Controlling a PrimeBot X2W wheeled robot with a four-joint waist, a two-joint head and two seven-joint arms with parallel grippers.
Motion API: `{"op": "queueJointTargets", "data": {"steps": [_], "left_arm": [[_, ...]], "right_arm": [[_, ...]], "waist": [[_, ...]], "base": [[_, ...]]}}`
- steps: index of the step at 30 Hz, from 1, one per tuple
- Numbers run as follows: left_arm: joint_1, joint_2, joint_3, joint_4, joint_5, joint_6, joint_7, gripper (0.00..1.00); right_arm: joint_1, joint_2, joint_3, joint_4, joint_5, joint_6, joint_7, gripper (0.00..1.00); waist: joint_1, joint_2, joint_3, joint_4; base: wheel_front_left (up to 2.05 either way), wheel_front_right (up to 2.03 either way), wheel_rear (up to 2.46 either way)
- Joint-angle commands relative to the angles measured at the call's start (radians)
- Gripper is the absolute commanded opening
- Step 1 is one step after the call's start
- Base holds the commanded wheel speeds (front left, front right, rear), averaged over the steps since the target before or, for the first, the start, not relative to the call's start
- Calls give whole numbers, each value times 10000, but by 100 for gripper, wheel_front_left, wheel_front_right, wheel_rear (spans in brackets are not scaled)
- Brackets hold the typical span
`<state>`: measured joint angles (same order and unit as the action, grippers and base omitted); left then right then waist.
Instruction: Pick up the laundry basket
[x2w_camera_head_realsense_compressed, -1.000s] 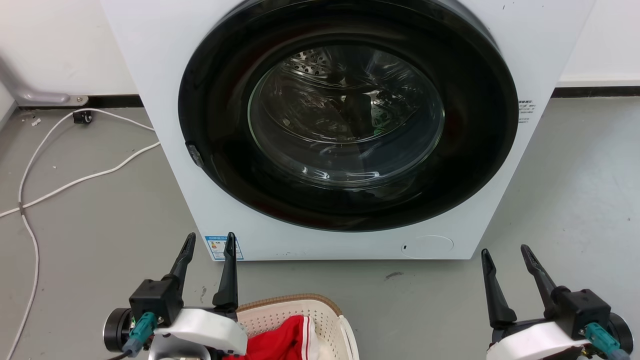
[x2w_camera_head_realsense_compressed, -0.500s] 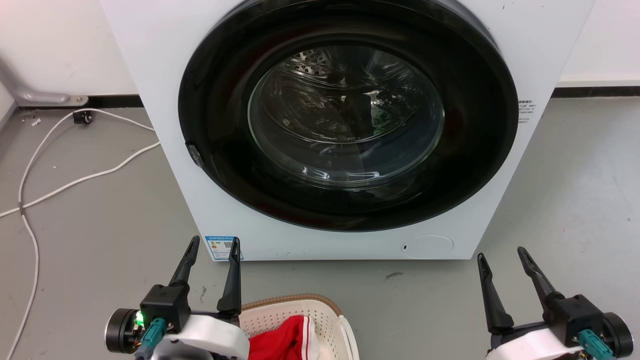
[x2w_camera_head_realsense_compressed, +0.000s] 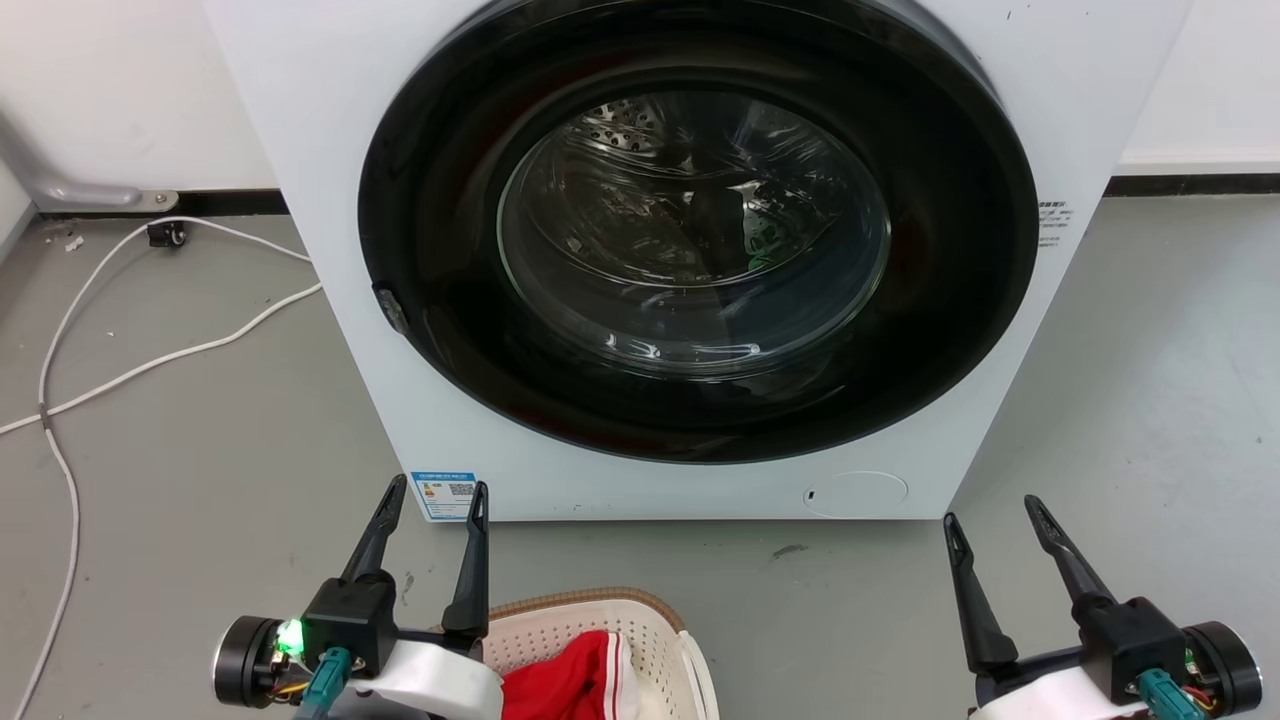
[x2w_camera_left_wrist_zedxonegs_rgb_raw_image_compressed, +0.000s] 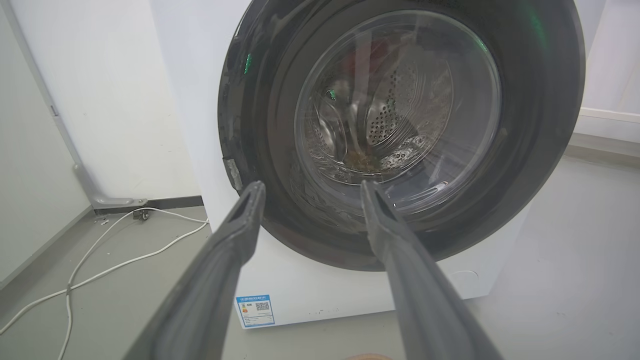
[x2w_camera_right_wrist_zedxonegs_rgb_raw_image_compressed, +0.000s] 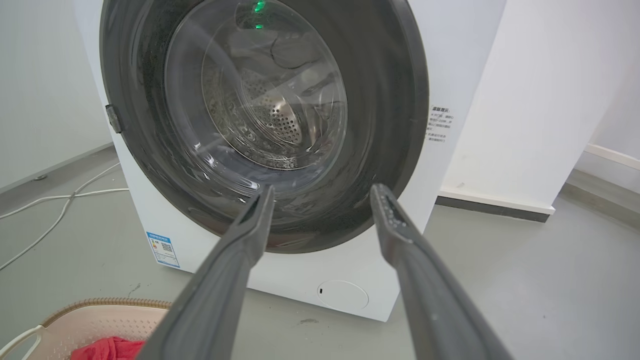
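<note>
Cream perforated plastic with a brown braided-look rim, the laundry basket (x2w_camera_head_realsense_compressed: 600, 650) sits on the floor at about 6 o'clock in the head view, in front of the washing machine (x2w_camera_head_realsense_compressed: 690, 260), with a red garment (x2w_camera_head_realsense_compressed: 565, 685) inside; it looks light, fairly stiff and a little flexible, best taken by its white side handle (x2w_camera_head_realsense_compressed: 697, 670) or the rim. The left gripper (x2w_camera_head_realsense_compressed: 430, 495), at 7 o'clock just beside the basket, and the right gripper (x2w_camera_head_realsense_compressed: 990, 510), at 5 o'clock well apart from it, both have fingers spread and hold nothing. A white cable (x2w_camera_head_realsense_compressed: 150, 350) lies at 9 o'clock, out of the way; the washer close behind probably limits forward reach.
</note>
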<state>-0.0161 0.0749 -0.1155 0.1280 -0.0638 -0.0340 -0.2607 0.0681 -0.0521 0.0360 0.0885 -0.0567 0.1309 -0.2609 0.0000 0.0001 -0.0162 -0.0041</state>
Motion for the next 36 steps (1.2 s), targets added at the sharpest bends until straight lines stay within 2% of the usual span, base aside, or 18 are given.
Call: {"op": "queueJointTargets", "data": {"steps": [1,20,27,36], "left_arm": [[87,-43,48,14,34,-3,-59,100],[94,-185,308,354,-4,-46,-49,100],[0,-193,591,1047,-77,74,-49,100],[-498,-183,1072,2178,-278,83,-49,100]], "right_arm": [[122,32,17,-16,-54,-3,-63,100],[56,32,199,425,559,-3,3,100],[-266,32,725,1064,897,-3,216,100],[-1137,27,2034,2546,1558,-3,478,100]], "waist": [[0,-1,-1,5],[0,-1,88,86],[0,-1,529,213],[0,-1,1700,342]], "base": [[0,0,0],[0,0,0],[0,0,0],[0,0,0]]}}
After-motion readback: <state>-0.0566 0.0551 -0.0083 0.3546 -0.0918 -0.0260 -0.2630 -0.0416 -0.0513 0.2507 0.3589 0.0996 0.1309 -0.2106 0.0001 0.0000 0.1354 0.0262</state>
